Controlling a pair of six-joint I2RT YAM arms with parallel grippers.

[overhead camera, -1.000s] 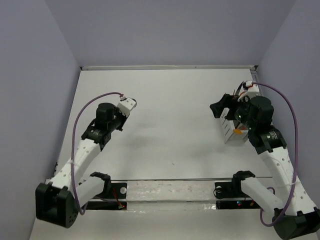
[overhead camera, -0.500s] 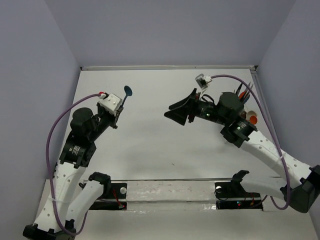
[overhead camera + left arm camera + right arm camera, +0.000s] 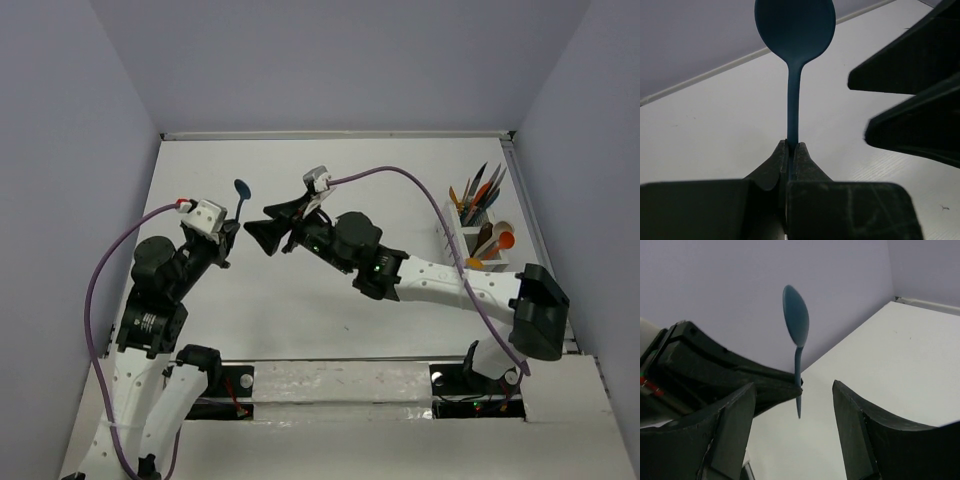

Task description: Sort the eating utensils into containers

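Left wrist view shows the left pincer (image 3: 791,147) closed tight on the thin handle of a blue spoon (image 3: 793,85). The two fingers press the lower end of the handle from both sides. The handle goes straight out beyond the fingertips, and the round bowl is at the far end, well above the white table (image 3: 715,130).

To the right of this pincer, very near the spoon, the two dark fingers of the right pincer (image 3: 262,226) are spread wide apart. In the right wrist view the spoon (image 3: 796,317) stands upright in the gap in front of these open fingers, and they do not touch it. The closed tips of the left pincer hold the handle just below its middle.

In the top view the two pincers meet over the far left part of the table, with the spoon (image 3: 240,195) pointing up and away from the left fingers. Well apart from both pincers, far on the right side of the right one, stands the white caddy (image 3: 462,245). Many coloured utensils (image 3: 480,190) are in its compartments and lean outward.
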